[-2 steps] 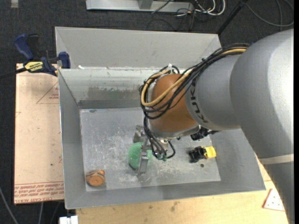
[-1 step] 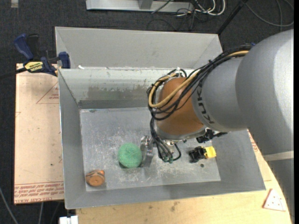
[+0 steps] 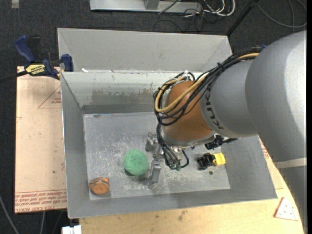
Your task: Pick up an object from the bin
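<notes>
My gripper (image 3: 152, 158) hangs low over the middle of the bin floor, under the arm's orange cover. Its two grey fingers stand apart, one toward the back (image 3: 150, 143) and one toward the front (image 3: 155, 173), so it is open. A green fuzzy ball (image 3: 135, 163) lies just left of the fingers, touching or nearly touching them, and is not between them. A small yellow and black thing (image 3: 211, 160) lies on the floor to the right of the gripper.
A small round orange-brown thing (image 3: 100, 185) lies near the bin's front left corner. The arm and its cables cover the right part of the bin. Bare floor lies along the left and back walls.
</notes>
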